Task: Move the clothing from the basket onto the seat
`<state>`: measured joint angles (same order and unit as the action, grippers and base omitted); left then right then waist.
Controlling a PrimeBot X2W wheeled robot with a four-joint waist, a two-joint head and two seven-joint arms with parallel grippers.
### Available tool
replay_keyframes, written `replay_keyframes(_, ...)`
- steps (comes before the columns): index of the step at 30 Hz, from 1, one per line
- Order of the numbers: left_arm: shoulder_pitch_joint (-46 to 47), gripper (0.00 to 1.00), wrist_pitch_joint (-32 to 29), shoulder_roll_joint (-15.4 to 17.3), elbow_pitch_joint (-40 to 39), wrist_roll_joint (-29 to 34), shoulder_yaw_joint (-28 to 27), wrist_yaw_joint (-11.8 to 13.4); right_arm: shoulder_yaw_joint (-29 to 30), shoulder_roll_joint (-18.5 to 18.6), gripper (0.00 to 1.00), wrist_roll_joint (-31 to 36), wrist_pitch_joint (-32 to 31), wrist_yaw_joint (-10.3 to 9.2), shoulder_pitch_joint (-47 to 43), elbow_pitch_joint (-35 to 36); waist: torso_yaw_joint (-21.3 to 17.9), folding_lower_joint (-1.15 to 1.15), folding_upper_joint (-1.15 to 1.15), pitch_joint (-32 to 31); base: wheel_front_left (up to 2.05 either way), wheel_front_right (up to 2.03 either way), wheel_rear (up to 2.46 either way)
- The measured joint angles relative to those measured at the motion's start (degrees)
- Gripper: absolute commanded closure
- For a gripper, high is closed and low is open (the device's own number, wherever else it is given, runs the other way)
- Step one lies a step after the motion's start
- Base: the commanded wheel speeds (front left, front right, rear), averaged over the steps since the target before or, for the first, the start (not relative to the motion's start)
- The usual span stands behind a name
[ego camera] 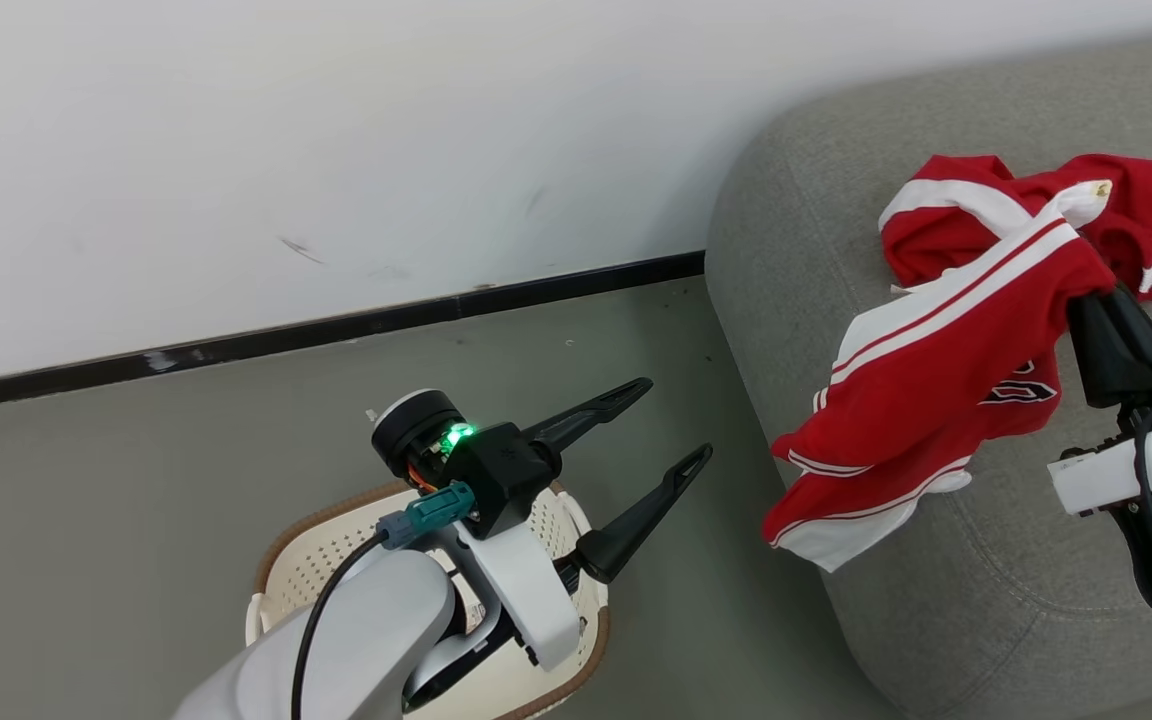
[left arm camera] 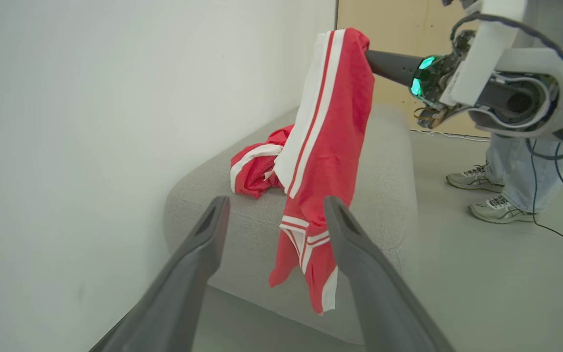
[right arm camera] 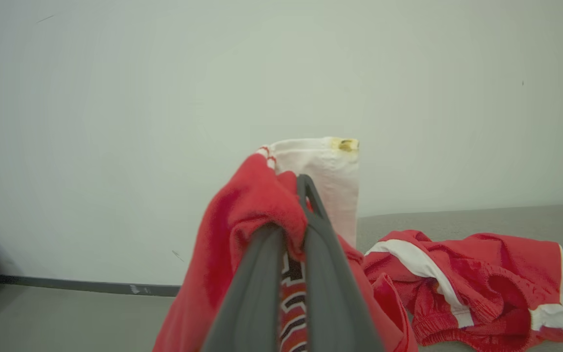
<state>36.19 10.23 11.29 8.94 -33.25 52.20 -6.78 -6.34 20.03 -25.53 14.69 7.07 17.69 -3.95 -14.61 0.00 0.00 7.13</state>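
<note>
Our right tool (right arm camera: 291, 220) is clamped tight on the soft red jersey with white bands and black-and-white lettering (ego camera: 946, 380). The jersey hangs above the rounded end of the large grey fabric sofa (ego camera: 796, 260), hem dangling past the sofa's edge. We should carry it inward over the sofa, beside the crumpled red-and-white garment (ego camera: 1136, 200) lying there. Then we lower it until the fabric rests, and release. Our left tool (ego camera: 676, 418) hangs wide open and empty off the sofa's end.
</note>
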Motion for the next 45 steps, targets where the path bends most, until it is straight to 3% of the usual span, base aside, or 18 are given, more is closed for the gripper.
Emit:
replay_keyframes(13, -0.05, 0.0, -0.01, 1.57, -0.88, -0.64, 0.64, -0.27, 2.96, -1.52, 1.0, 0.51, 0.0, 0.0, -3.66, 3.63, -5.22, 0.0, 0.0, 0.32, 0.0, 0.0, 0.0)
replay_keyframes(25, -0.45, 0.0, -0.07, 3.33, -1.96, -0.65, 0.34, -0.41, 1.93, -1.83, 1.0, 0.52, 0.0, 0.0, -3.62, 5.59, -8.81, 0.0, 0.0, 1.39, 0.0, 0.0, 0.0)
replay_keyframes(36, -0.84, 0.0, -1.16, 4.04, -3.0, -1.25, 0.25, -0.16, 1.66, 1.36, 1.0, 0.34, 0.0, 0.0, 1.47, 5.97, -9.84, 0.0, 0.0, 3.24, 0.0, 0.0, 0.0)
replay_keyframes(45, -1.46, 0.0, -2.46, 5.23, -3.64, -1.68, 0.11, 0.59, 6.7, 3.34, 1.0, -3.14, 0.0, 0.0, 7.81, 4.79, -9.41, 0.0, 0.0, 5.41, 0.0, 0.0, 0.0)
